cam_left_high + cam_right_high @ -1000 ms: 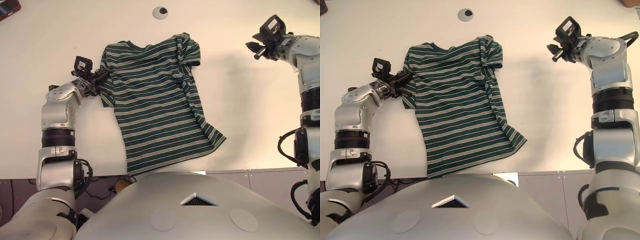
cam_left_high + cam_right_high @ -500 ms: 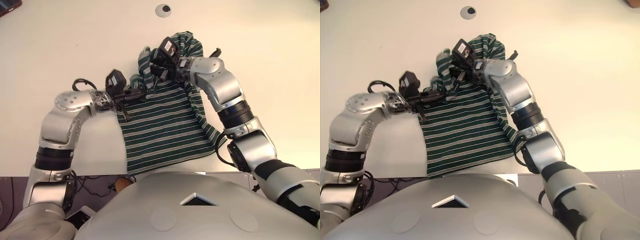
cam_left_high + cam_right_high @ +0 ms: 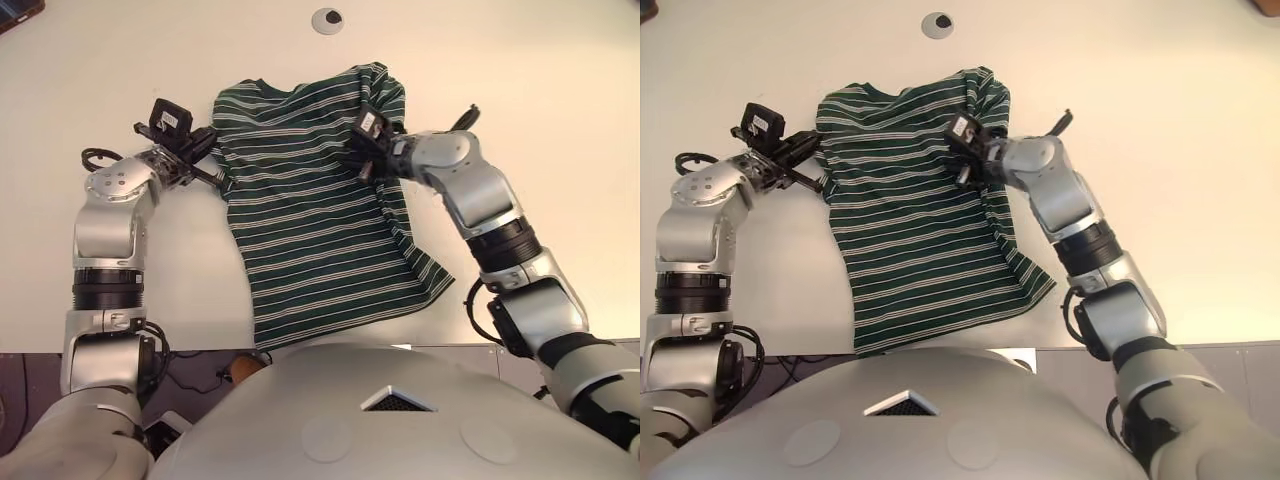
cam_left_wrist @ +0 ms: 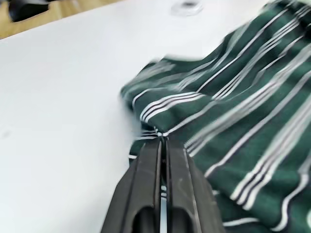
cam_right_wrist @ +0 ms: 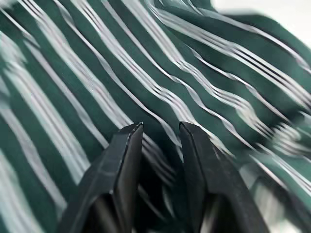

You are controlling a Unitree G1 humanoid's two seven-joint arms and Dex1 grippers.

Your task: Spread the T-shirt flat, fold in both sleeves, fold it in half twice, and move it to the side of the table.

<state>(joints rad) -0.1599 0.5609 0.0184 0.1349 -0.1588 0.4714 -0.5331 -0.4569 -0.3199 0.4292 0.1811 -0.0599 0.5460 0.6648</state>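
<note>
L wrist view is giving you the close-up: left gripper (image 4: 162, 141) is clenching the T-shirt (image 3: 310, 230) sleeve hem. Right gripper (image 5: 160, 127) is sitting released at the opposite shoulder. T-shirt's lying on the counter (image 3: 520, 90), green w/ white stripes, right side rumpled.

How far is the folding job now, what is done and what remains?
Spreading is partly done: the T-shirt lies on the table, flat on the left side, but its right side is bunched. In hand: the left gripper is shut on the left sleeve hem; the right gripper is open over the bunched side. Left: finish flattening, both sleeve folds, two halvings, moving aside.
</note>
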